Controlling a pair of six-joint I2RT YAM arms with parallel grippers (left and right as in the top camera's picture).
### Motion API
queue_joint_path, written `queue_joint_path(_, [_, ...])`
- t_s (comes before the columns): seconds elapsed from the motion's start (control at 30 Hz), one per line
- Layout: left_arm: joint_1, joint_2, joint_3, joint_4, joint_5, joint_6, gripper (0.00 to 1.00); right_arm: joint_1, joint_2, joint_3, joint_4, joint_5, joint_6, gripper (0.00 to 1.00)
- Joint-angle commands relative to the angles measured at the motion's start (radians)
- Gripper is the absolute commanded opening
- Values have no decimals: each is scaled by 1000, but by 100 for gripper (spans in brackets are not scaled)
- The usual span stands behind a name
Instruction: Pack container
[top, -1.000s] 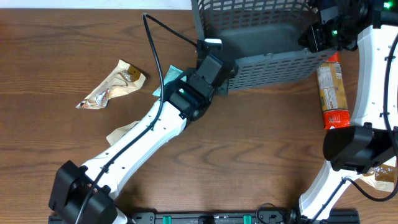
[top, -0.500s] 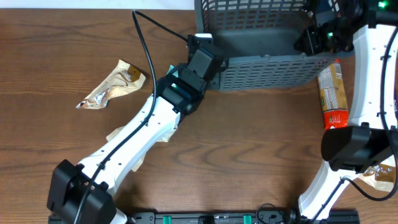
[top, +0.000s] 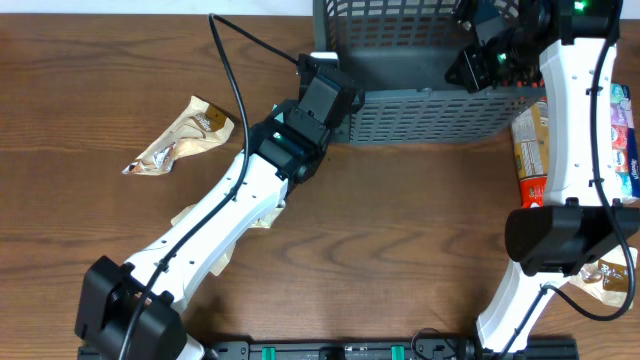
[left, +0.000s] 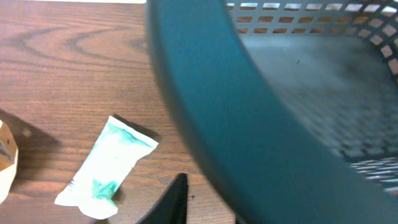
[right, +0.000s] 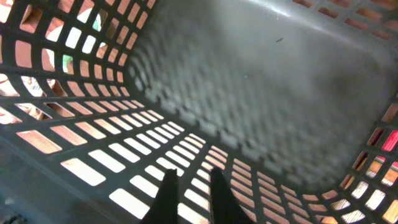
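The container (top: 430, 110) is a dark grey-blue lattice basket at the top centre-right of the overhead view, and nothing shows inside it. My left gripper (top: 328, 88) is at its front left corner. In the left wrist view one finger (left: 174, 199) is outside the thick rim (left: 205, 106) and the other is hidden behind it, so the gripper appears slightly open at the wall. My right gripper (top: 478, 55) is inside the basket near its right end. Its fingers (right: 191, 190) are nearly together, with nothing between them, pointing at the lattice wall (right: 124, 155).
A green-and-white packet (left: 109, 165) lies on the wood just left of the basket. A gold-brown packet (top: 185, 135) lies at the left, and a beige one (top: 200, 212) beside the left arm. An orange-red pack (top: 530, 150) and colourful packets (top: 622, 140) lie right of the basket. A brown packet (top: 610, 280) is at the lower right.
The basket has swung from a skewed pose to square with the table, along with my left gripper. My right gripper has moved left, further inside the basket.
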Motion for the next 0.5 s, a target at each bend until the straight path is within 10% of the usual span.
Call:
queue_joint_path(0.0, [5,-10,-2,5,-11,29,30,8,-1,0,23,6,2,46])
queue_joint_path(0.13, [5,-33,-2,0,-12,86,43,9,-1,2,61,6,6,84])
queue_joint_path(0.47, [5,-117,-2,-50,-47,97,55,9,-2,70,97,-74,27,87])
